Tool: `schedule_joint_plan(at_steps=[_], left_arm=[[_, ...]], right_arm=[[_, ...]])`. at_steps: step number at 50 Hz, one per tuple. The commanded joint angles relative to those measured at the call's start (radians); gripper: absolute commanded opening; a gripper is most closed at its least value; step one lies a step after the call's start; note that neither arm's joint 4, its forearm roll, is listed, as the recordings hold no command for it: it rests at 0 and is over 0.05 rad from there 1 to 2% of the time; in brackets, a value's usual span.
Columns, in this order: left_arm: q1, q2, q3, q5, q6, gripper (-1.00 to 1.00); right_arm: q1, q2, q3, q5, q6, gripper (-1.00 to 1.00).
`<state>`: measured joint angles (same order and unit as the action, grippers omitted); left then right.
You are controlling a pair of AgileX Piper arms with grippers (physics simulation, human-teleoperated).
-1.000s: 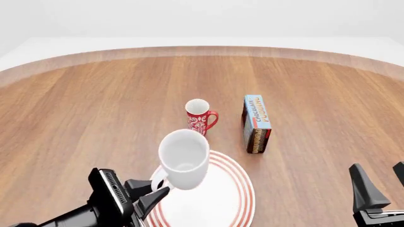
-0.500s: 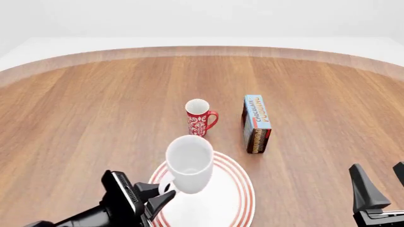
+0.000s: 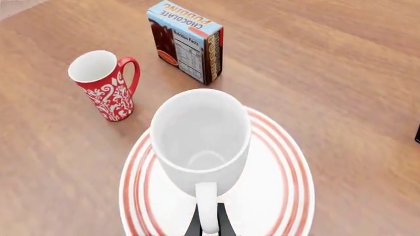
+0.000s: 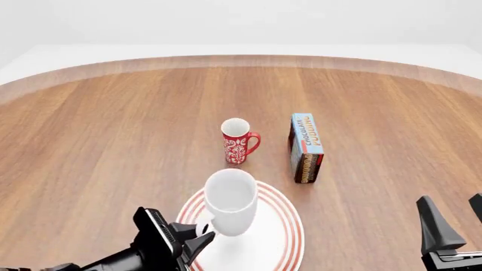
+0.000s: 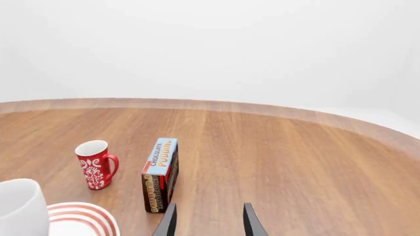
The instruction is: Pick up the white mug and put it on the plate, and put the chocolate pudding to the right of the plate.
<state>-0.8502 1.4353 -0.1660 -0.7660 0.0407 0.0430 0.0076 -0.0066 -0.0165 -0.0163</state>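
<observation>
My left gripper (image 4: 198, 232) is shut on the loop handle of the white mug (image 4: 230, 199). It holds the mug mouth-up, slightly tilted, over the red-ringed plate (image 4: 290, 227). I cannot tell whether the mug touches the plate. In the left wrist view the mug (image 3: 200, 137) fills the middle above the plate (image 3: 288, 172), with my left gripper (image 3: 208, 225) closed on its handle. The chocolate pudding (image 4: 306, 147) lies on the table beyond the plate, to the right. My right gripper (image 4: 455, 221) is open and empty at the near right; in its own view (image 5: 208, 223) it faces the pudding (image 5: 161, 174).
A slim red mug with a white pattern (image 4: 238, 141) stands just beyond the plate, left of the pudding. It also shows in the left wrist view (image 3: 105, 83) and the right wrist view (image 5: 95, 164). The round table's far edge (image 4: 241, 59) curves behind.
My left gripper has moved right and down with the white mug, bringing it lower over the plate's middle. The right arm, pudding and red mug have not moved.
</observation>
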Motion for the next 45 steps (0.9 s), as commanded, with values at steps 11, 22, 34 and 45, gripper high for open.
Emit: schedule_joint_plan(at_steps=[11,22,34,45], left_arm=[[-0.009,0.11,-0.007,-0.073,-0.028,-1.0],[-0.007,0.146,-0.001,-0.104,-0.037,-1.0],[0.001,0.171,0.01,-0.134,-0.047,-1.0],[0.0,0.192,0.013,-0.148,-0.058,-1.0]], right_arm=[[0.0,0.0,0.0,0.0,0.0,1.0],[0.0,0.0,0.0,0.0,0.0,1.0],[0.0,0.0,0.0,0.0,0.0,1.0],[0.0,0.0,0.0,0.0,0.0,1.0]])
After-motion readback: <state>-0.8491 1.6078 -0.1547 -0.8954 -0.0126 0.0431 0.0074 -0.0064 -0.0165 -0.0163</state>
